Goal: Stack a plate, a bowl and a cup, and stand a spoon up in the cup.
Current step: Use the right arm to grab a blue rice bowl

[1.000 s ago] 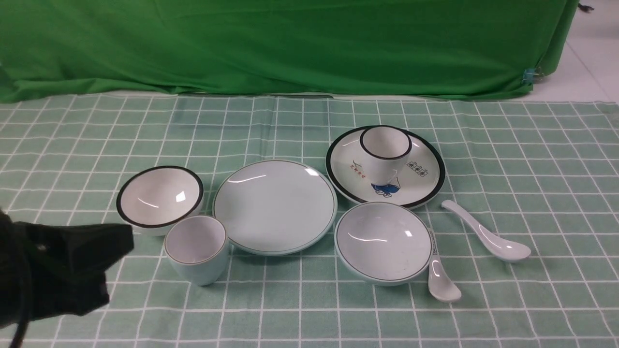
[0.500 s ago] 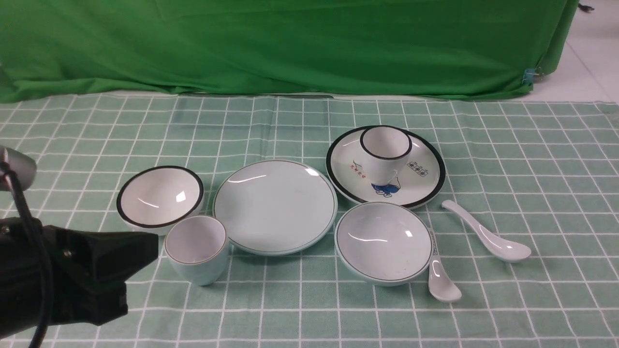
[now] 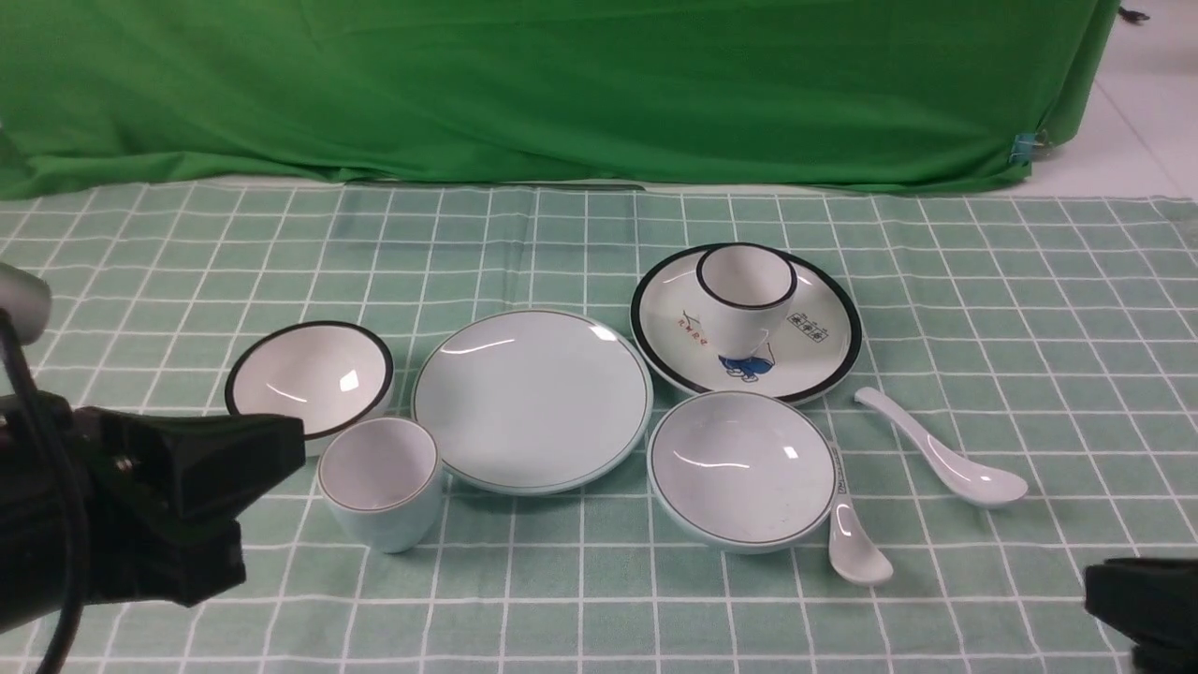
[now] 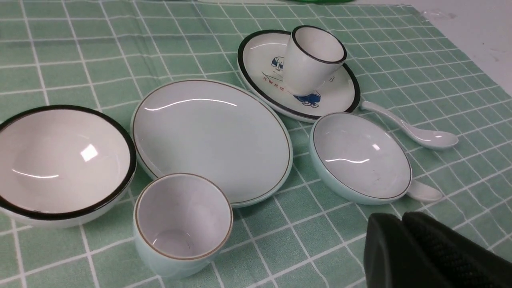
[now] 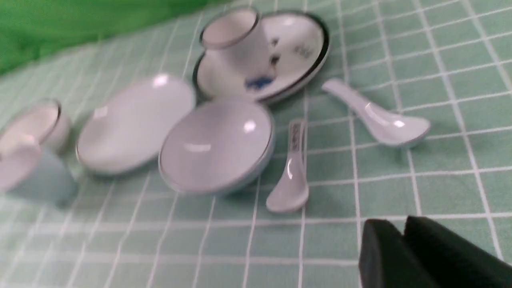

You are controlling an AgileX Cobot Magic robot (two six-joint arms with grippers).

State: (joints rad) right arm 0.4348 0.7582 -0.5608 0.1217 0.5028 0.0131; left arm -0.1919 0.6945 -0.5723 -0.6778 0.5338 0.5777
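At the lower left of the front view, the left gripper (image 3: 276, 447) is a dark block cut off by the frame edge, and it hides the near rim of the black-rimmed bowl (image 3: 309, 374). Its wrist camera shows both fingers pressed together, with nothing between them. The right gripper (image 3: 1123, 594) appears only as a dark corner at the lower right. In the right wrist view its fingers are slightly apart and empty. That view is blurred, so the dishes on the left side are hard to make out.

The plate (image 3: 532, 401) lies flat in the middle of the checked cloth (image 3: 1029, 309). The cup (image 3: 379, 487) stands upright just beside the plate's near-left edge; I cannot tell if they touch. The bowl (image 3: 742, 468) sits mouth up just beside the plate's near-right edge.

The spoon (image 3: 945, 461) lies to the right of the bowl, apart from it, hollow side up. Its long axis runs diagonally: the handle points far-left toward the printed plate (image 3: 824, 351), the scoop near-right. A marked spoon (image 3: 854, 538) lies close against the bowl's right side, and in the left wrist view the bowl hides most of it.
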